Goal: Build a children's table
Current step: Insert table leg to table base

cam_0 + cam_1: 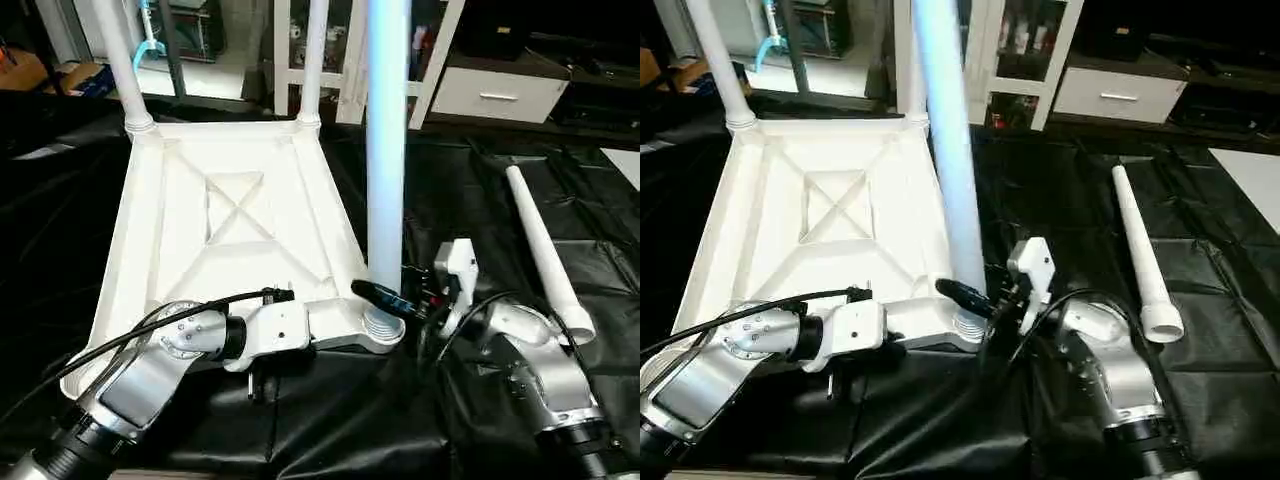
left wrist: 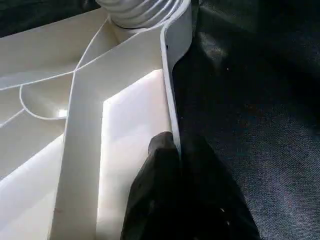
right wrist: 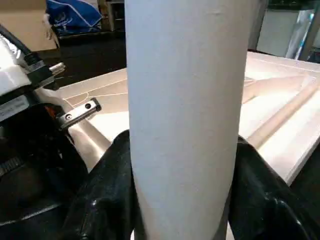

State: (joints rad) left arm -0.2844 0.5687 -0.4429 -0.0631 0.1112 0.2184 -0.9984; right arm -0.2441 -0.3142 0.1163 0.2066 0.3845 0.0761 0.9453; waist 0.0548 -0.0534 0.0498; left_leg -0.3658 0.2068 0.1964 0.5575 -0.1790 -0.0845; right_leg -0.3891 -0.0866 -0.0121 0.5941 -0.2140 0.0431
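Note:
The children's table top (image 1: 180, 240) lies upside down on a black sheet, its X-ribbed underside facing up. Two white legs (image 1: 120, 60) (image 1: 315, 60) stand in its far corner sockets. A third leg (image 1: 386, 150) stands upright in the near right socket. My right gripper (image 3: 182, 200) is closed around that leg just above the socket, one black finger (image 3: 105, 190) on each side of it. My left gripper (image 2: 175, 145) is shut on the top's near rim beside that same corner. A fourth leg (image 1: 545, 250) lies loose on the sheet to the right.
The black sheet (image 1: 480, 200) covers the whole work surface. A white glass-door cabinet (image 1: 1025, 50) and a white drawer unit (image 1: 495, 92) stand behind it. A white flat board (image 1: 625, 160) shows at the right edge.

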